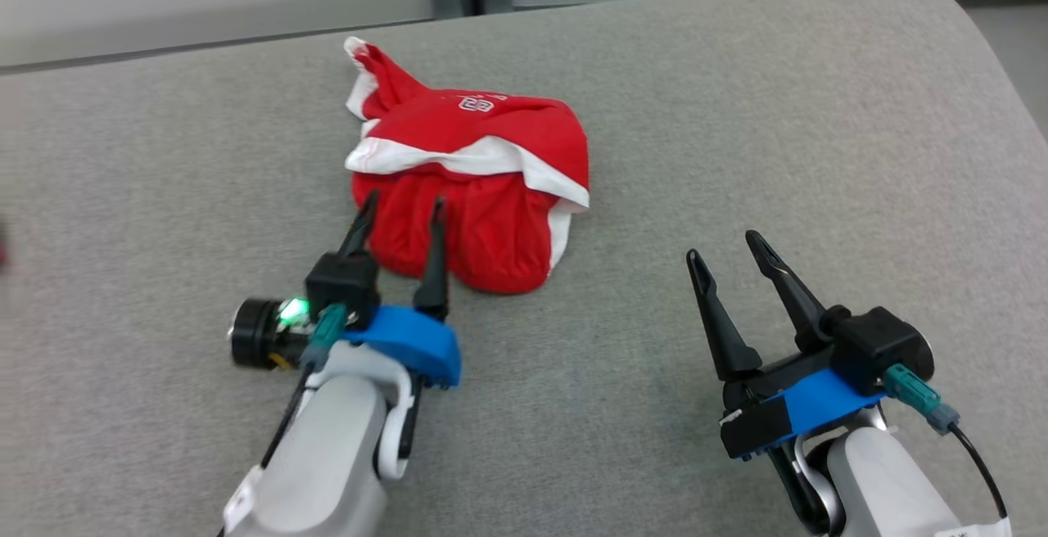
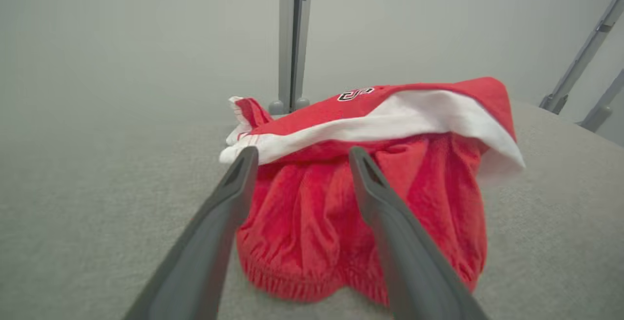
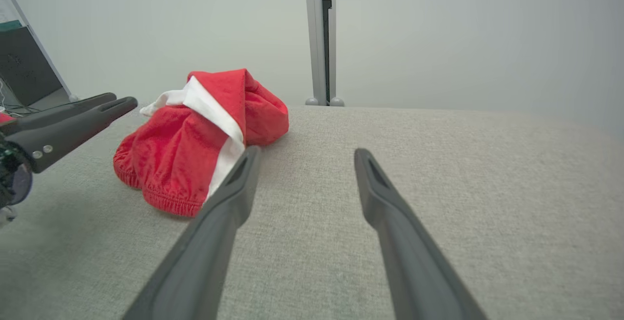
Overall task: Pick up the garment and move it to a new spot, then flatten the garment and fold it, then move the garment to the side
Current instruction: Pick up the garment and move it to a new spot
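Note:
The garment [image 1: 471, 185] is a red pair of shorts with white trim, lying crumpled in a heap on the grey cloth surface [image 1: 737, 111]. My left gripper [image 1: 403, 202] is open, its fingertips over the heap's near edge and nothing held between them. In the left wrist view the garment [image 2: 312, 232] bulges between and beyond the two spread fingers [image 2: 229, 198]. My right gripper [image 1: 722, 244] is open and empty, to the right of the garment and apart from it. From the right wrist the garment [image 3: 185, 149] lies left of my fingers [image 3: 234, 193], with the left gripper [image 3: 124, 103] at the far left.
The grey cloth surface curves away at the right edge [image 1: 995, 70]. A metal post [image 2: 292, 37] stands behind the surface at the back wall, and slanted metal legs [image 2: 580, 61] stand at the far right. Dark equipment [image 3: 22, 61] sits off the left side.

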Tool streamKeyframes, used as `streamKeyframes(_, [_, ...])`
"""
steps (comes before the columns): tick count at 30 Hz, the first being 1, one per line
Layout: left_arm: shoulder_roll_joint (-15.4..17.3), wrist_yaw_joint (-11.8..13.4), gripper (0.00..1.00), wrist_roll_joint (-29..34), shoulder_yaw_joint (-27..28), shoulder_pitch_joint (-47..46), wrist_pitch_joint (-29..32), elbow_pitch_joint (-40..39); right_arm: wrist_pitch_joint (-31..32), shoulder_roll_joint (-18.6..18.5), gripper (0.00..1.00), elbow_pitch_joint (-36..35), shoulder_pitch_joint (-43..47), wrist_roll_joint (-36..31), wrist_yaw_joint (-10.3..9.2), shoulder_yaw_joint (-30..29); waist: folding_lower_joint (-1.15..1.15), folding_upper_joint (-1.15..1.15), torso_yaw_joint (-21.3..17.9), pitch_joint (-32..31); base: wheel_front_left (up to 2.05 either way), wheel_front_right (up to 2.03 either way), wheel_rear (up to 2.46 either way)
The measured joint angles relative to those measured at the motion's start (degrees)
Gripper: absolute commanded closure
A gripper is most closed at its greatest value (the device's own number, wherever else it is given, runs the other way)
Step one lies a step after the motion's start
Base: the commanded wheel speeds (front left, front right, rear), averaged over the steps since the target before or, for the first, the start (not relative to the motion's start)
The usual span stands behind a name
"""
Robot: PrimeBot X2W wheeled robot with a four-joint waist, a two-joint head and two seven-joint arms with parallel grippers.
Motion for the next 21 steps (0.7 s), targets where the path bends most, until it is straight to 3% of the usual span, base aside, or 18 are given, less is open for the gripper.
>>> streamKeyframes(9, [0.6,-0.3,0.0,4.9,11.6,13.7,0.0,-9.2,0.0,0.0,0.0,1.1,3.2,-0.9,0.0,-2.0,-0.01,-0.01,4.8,-5.8,0.0,0.0,0.0])
streamKeyframes(21, [0.1,-2.0,0.0,8.3,19.0,26.3,0.0,-15.2,0.0,0.4,0.0,2.8,8.6,-2.3,0.0,-4.5,-0.01,-0.01,7.4,-12.7,0.0,0.0,0.0])
